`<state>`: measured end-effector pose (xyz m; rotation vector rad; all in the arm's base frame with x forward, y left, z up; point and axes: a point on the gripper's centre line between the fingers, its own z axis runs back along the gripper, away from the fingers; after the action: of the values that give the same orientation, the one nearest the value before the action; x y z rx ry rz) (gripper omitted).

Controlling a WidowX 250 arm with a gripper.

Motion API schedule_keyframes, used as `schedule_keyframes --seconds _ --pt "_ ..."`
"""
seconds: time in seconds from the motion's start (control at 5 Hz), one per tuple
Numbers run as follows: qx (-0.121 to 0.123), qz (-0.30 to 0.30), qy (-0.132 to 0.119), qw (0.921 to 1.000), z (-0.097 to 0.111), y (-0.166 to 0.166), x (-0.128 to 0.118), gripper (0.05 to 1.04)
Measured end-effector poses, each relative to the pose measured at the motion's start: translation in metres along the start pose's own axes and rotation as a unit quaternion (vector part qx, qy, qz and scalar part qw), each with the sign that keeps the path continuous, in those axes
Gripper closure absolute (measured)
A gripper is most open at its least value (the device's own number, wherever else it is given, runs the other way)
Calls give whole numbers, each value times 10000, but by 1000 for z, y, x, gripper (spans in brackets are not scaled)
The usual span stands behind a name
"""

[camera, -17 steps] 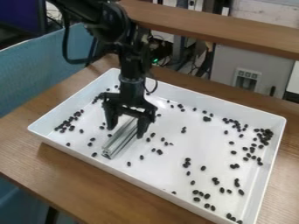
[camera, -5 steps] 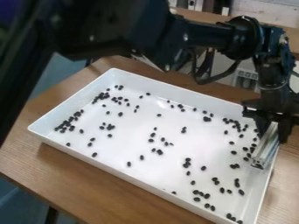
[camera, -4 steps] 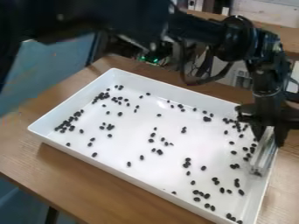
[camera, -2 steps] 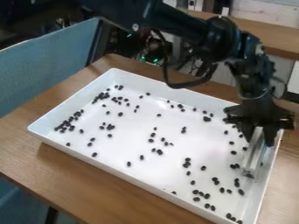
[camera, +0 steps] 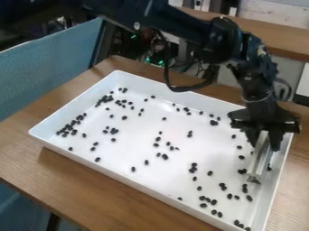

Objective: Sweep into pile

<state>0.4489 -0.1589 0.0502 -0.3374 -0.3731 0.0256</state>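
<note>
Brown wood-grain table [camera: 72,178] lies beneath a wide white tray [camera: 127,151], with a blue fabric panel [camera: 48,74] at the left of the frame and a wooden ledge [camera: 271,38] across the upper right. I reach in from the top edge, and my gripper [camera: 264,140] hangs over the tray's right side, pinching a silvery grooved metal bar [camera: 259,158] between its two fingers. That bar slants down and slightly left, its lower end inside the tray near the right wall. Dark beans [camera: 165,156] are scattered over the tray floor, bunched most thickly toward its left side; some sit just beside my bar, on both its left and its right.
</note>
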Motion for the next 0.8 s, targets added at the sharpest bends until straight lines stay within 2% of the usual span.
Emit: schedule_keyframes --seconds 0.4,0.8 --pt "-140 109 358 9992 -24 -4 6 693" --pt "-99 329 417 9985 -33 5 12 693"
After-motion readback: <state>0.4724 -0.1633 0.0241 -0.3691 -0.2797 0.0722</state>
